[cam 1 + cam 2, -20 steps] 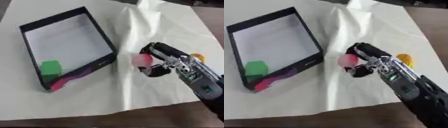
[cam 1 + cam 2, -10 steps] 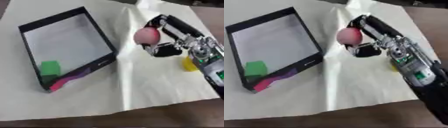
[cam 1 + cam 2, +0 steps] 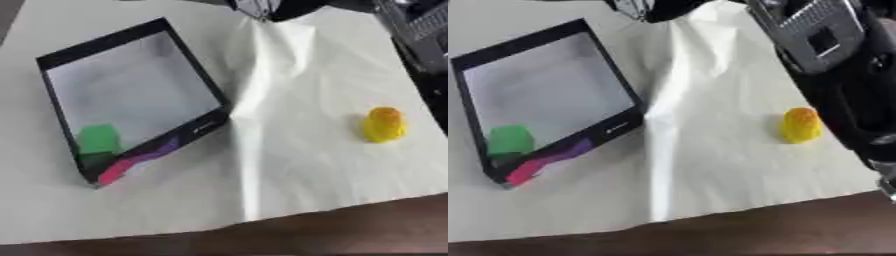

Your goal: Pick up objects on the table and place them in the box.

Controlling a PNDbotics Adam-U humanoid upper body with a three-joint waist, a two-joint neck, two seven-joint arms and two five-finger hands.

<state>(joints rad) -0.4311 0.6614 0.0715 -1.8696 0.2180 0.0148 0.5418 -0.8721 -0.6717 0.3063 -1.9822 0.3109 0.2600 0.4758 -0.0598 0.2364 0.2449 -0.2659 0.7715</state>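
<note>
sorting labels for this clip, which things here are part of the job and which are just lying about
Part of the job:
box
green block in the box
yellow object on the cloth
right arm; its hand is hidden

Lying about:
white cloth
table

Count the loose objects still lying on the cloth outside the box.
1: a yellow object at the right side of the cloth, well apart from the box. The arm at upper right may hide others.
</note>
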